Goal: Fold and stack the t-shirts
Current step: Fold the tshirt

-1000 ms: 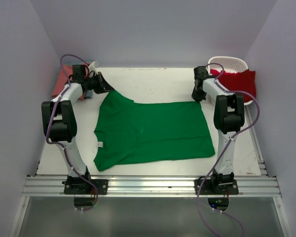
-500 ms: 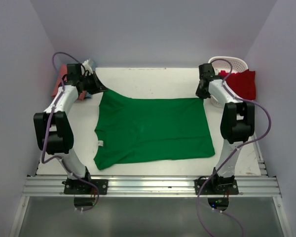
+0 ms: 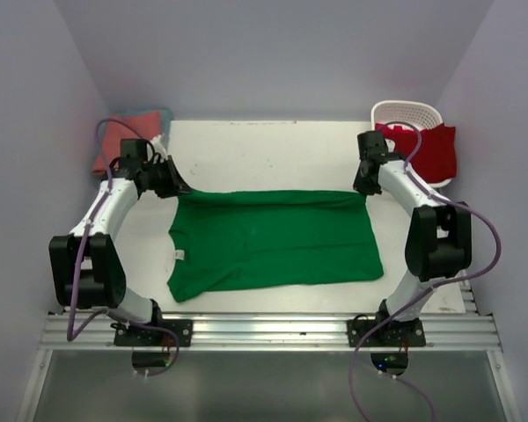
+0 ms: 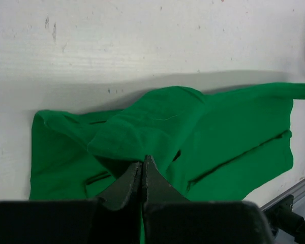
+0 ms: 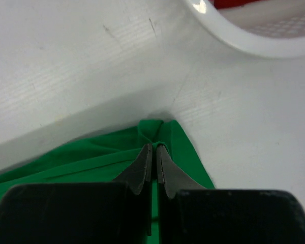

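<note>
The green t-shirt [image 3: 273, 246] lies spread across the middle of the table, its far edge lifted and drawn toward the near side. My left gripper [image 3: 178, 187] is shut on the far left corner, and in the left wrist view its jaws [image 4: 143, 160] pinch a fold of green cloth [image 4: 218, 137]. At the far right corner my right gripper [image 3: 363, 186] is shut too, its fingertips [image 5: 154, 147] nipping a bunched green corner [image 5: 91, 157]. A red t-shirt [image 3: 433, 149] hangs over the basket. A salmon-pink t-shirt [image 3: 123, 139] lies at the far left.
The white lattice basket [image 3: 408, 112] stands at the far right corner, and its rim [image 5: 254, 43] shows close above my right gripper. Grey walls close in both sides and the back. An aluminium rail [image 3: 264, 332] runs along the near edge.
Both grippers have come toward the near side with the green t-shirt's far edge, so the shirt now reaches less far back. The salmon-pink shirt is more exposed.
</note>
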### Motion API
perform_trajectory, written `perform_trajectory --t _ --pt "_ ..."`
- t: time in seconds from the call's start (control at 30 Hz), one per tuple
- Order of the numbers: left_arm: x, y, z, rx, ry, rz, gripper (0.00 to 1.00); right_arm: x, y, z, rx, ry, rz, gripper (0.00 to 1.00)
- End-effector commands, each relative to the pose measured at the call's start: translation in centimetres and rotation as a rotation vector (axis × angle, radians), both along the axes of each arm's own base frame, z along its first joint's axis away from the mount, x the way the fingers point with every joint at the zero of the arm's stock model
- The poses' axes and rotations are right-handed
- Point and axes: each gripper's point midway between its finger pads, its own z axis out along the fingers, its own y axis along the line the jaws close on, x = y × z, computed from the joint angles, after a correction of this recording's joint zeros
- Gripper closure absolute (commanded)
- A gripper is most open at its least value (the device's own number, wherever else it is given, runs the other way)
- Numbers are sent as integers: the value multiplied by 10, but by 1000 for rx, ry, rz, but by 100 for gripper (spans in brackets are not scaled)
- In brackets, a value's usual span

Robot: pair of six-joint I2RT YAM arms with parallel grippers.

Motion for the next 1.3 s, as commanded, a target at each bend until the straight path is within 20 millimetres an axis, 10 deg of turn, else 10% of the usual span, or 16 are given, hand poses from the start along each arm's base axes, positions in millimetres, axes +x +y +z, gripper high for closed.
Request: perform_trajectory --t 0.0,0.47,1.03,1.13,1.17,1.27 --pt "-30 5 14 68 -40 -5 100 -23 -5 23 -27 -48 -21 100" --pt "-123 15 -30 135 93 46 100 -75 -7 -1 -48 20 -2 100" --pt "-163 3 -34 114 144 10 100 -121 0 -22 -136 128 20 91" --pt "-176 -5 -28 97 155 -13 74 -125 3 -6 -144 93 25 45" --pt "-179 -9 -20 81 133 -25 5 -129 3 -2 -148 96 28 30" --pt "-187 -10 3 67 83 -15 0 -126 5 24 -128 20 32 25"
